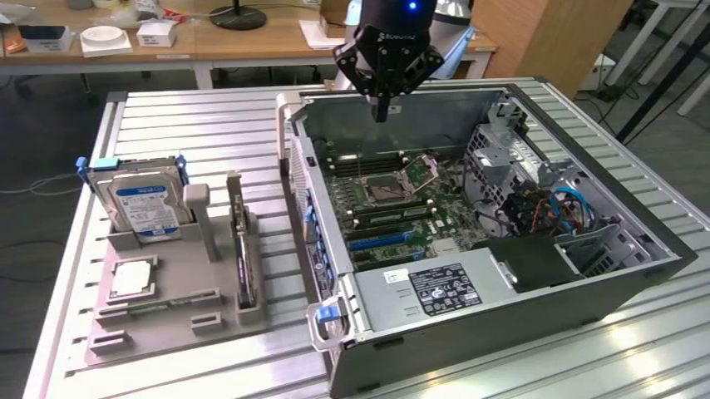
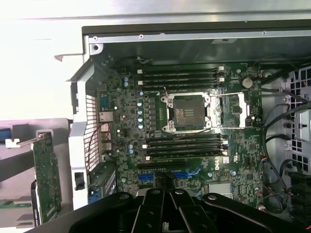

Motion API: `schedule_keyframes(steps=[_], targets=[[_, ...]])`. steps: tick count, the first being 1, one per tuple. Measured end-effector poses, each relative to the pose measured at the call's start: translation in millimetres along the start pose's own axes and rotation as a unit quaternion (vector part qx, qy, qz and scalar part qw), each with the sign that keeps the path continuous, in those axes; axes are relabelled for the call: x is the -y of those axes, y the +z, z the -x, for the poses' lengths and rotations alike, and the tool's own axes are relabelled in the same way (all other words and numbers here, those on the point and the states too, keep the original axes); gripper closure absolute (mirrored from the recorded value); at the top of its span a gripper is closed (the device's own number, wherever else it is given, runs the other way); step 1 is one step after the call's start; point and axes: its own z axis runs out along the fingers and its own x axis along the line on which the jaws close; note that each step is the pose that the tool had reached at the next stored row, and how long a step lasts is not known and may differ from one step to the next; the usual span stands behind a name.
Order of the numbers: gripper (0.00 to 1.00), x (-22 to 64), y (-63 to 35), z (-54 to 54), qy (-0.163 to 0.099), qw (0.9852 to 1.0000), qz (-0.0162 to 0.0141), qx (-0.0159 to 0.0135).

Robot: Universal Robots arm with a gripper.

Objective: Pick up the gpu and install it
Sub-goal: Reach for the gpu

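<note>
Gripper point(image 1: 381, 112) is clenched on nothing, hanging over the open case point(image 1: 533, 324). Risk as I see it: a descent from here puts the tips into the motherboard point(image 2: 121, 97) or the bare CPU socket point(image 2: 187, 112), not onto the card. The gpu point(image 1: 242, 266) stands on edge in the grey holder point(image 1: 178, 274), along the holder's edge nearest the case. It's a thin green board with a silver bracket on one end, so a skewed pinch could tip it.
</note>
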Motion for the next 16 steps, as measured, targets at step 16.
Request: schedule_keyframes(steps=[16], targets=[[0.89,0.4,0.0,-5.2,0.0,1.0,0.0,-0.0001]])
